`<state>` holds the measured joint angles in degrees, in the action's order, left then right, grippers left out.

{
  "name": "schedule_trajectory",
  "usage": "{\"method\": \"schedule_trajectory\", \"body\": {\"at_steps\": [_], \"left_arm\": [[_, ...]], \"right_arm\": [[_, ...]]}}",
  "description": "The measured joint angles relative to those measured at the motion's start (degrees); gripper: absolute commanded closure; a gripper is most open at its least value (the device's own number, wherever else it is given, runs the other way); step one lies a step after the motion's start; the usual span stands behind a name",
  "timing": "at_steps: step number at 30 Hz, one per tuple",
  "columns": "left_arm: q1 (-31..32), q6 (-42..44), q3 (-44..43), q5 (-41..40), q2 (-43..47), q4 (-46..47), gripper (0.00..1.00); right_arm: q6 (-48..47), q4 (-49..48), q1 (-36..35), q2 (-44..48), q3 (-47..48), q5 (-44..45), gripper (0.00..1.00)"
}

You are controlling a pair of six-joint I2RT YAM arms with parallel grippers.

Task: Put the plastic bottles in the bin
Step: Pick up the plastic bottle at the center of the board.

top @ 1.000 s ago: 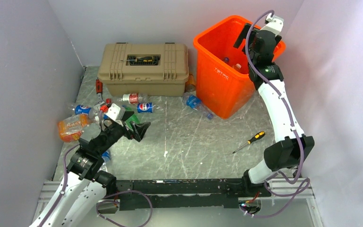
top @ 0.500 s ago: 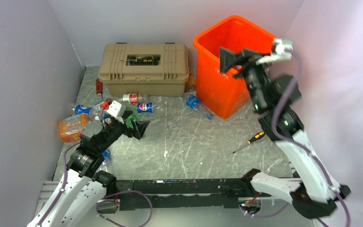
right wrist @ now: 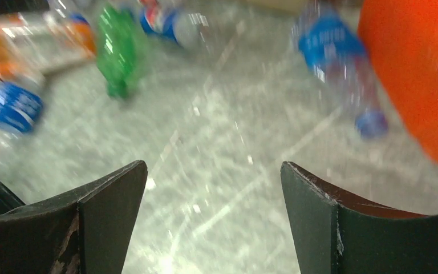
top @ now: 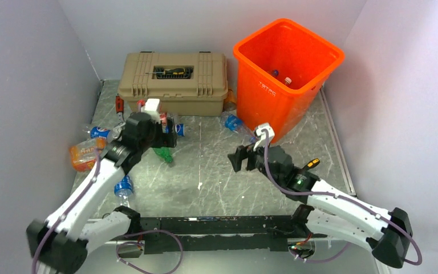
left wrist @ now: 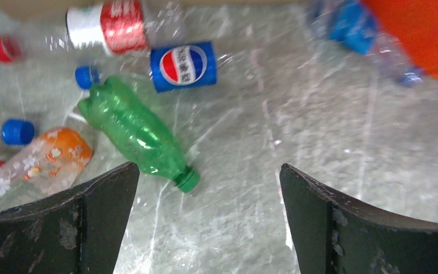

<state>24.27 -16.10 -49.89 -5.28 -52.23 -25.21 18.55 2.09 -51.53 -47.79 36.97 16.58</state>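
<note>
A scuffed grey tabletop [top: 205, 165], boxed in by pale lilac walls, is being worked from its near edge by two arms. The bin [top: 271, 108] is standing at the far right, next to a toolbox [top: 174, 85]. Two bottles are showing inside the bin, but most of the bottles [top: 100, 133] are lying loose at the left.

The left tool [left wrist: 208, 171] is being held over a green bottle [left wrist: 137, 134], which is on its side on the tabletop. In the left wrist view the bottle is lying just ahead of the tool and off toward its left finger. Its long axis is running on a diagonal, with the cap end nearest the tool and the base pointing away toward the heap. The bottle is not lying between the jaws. The left arm is clearly the nearer one, so a small shift leftward and a turn of the wrist across that axis are judged to be needed before any closing. The jaws are being held as wide as they go, with nothing gripped or touched.

The right tool [right wrist: 214, 168] is being carried low over the middle of the tabletop, also spread wide and empty. A blue bottle [right wrist: 339, 63] is lying ahead of it and to its right, just beside the foot of the bin. The right wrist view is blurred, so the finer lie of that bottle cannot be told.
</note>
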Motion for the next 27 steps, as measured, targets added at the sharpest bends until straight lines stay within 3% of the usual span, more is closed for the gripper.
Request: {"method": "schedule_trajectory", "body": {"at_steps": [6, 10, 15, 22, 27], "left_arm": [[-3.0, -9.8, -3.8, -3.2, -17.0, -7.5, 0.01], [-3.9, -17.2, -5.7, -5.6, -22.7, -11.0, 0.01], [-5.4, -25.4, -12.2, -9.0, -31.1, -12.6, 0.1], [-7.0, -30.6, -19.2, -14.5, -43.8, -16.5, 0.09], [-8.1, -31.6, -20.0, -15.8, -47.5, -18.1, 0.13]], "right_arm": [[7.3, -2.2, -0.5, 3.4, -13.5, 0.0, 0.1], [9.9, -5.8, -1.3, 3.9, -15.3, -0.1, 0.09], [11.9, -10.5, -2.8, 3.5, -16.9, -0.2, 0.1], [14.1, -14.2, -5.7, 2.6, -20.0, -0.2, 0.1], [14.6, -14.8, -6.7, 3.4, -21.3, -0.1, 0.1]]}}
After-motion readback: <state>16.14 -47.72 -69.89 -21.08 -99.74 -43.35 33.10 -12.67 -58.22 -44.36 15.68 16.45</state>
